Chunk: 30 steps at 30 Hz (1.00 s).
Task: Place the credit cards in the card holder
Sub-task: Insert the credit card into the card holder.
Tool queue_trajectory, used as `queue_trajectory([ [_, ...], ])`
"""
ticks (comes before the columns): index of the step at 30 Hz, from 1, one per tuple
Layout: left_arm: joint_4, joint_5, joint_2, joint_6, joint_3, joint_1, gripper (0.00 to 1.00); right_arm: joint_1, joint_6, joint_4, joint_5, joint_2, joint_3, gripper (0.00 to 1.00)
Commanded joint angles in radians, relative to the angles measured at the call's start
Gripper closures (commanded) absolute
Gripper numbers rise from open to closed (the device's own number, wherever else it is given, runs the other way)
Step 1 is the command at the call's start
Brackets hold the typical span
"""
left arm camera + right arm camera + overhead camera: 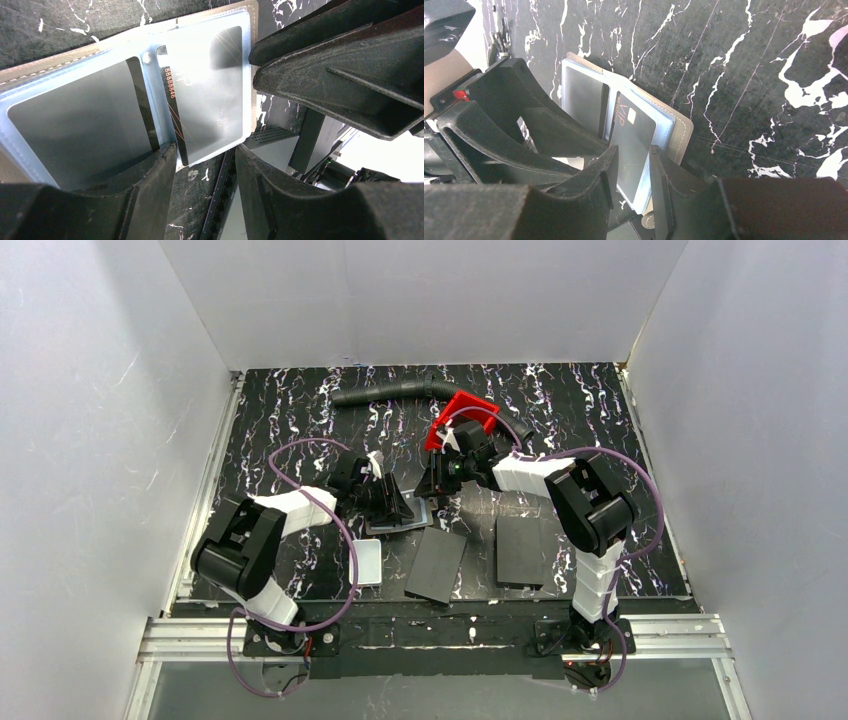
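one card holder (676, 131) lying open. left claw (205, 156) part open over it. right claw (633, 154) narrow astride a credit card (631, 132); grip unclear.

Middle: the left hand (392, 502) and right hand (440, 480) sit low over the open card holder (400, 523), tips near each other; only a narrow gap is left between them.
Near edge: the left black panel (437, 565) and right black panel (520, 550) lie flat, the left one just beside the holder, the right one well off to its right.
Near-left corner: the white box (367, 562) lies beside the left panel, close to the left arm.
Far edge: the grey hose (395, 393) runs along it; the red tray (462, 412) is just behind the right hand.
Far corners: bare worktop (290, 410) on both sides.
Overhead: purple cables (300, 455) loop above each arm.
Sides: white walls (420, 300) close off three edges.
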Motion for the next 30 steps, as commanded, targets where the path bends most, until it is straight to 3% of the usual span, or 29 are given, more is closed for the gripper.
queue_trajectory([
  [1,-0.019,-0.009,0.025,0.0,-0.028,0.002,0.54,-0.004,0.018,0.053,-0.016,0.013,0.003,0.63],
  [22,-0.009,-0.004,0.021,-0.012,-0.042,0.002,0.53,-0.003,0.049,0.095,-0.012,0.016,-0.051,0.59],
  [30,0.015,0.004,0.037,-0.027,-0.047,0.002,0.53,0.008,0.152,0.234,-0.088,0.009,-0.083,0.59],
])
